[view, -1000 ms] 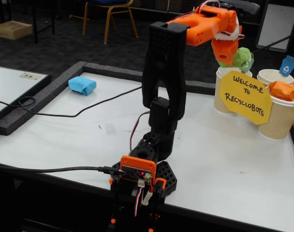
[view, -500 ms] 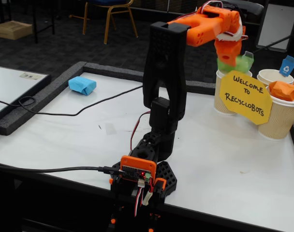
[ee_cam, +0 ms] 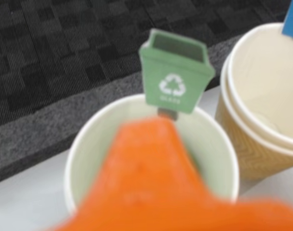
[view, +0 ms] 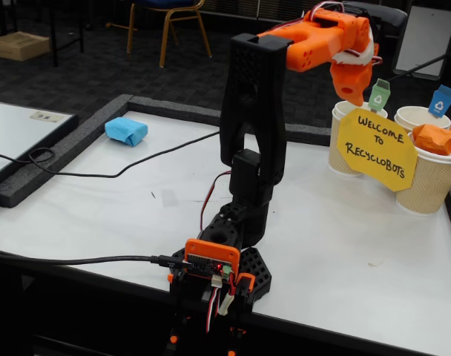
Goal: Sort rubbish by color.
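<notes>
The white table (view: pixel 344 252) carries the black and orange arm (view: pixel 251 126), clamped at the near edge in the fixed view and reaching up and right toward a cluster of paper cups. A black cable (view: pixel 99 174) snakes across the table's left side. A yellow sign (view: pixel 376 148) reading "Welcome to Recyclobots" hangs in front of the cups.

The gripper (view: pixel 353 95) hangs just above the left cup (view: pixel 337 141), the one carrying the green bin tag (view: pixel 379 95). In the wrist view an orange finger (ee_cam: pixel 146 178) fills the lower frame, blurred, pointing down into that cup (ee_cam: pixel 88 159), with the green tag (ee_cam: pixel 175 77) standing at the far rim. Only one finger shows clearly, so how far apart the fingers stand cannot be told; nothing is seen held between them.

A second cup (ee_cam: pixel 262 120) stands just to the right in the wrist view, its visible inside bare, with a blue tag (view: pixel 440 101) above it.

The blue wad (view: pixel 126 130) lies on the table's far left corner, well apart from the cups. The orange wad (view: pixel 435 139) sits in the rightmost cup (view: pixel 429 182). The green wad is not visible; the finger hides much of the cup's inside
</notes>
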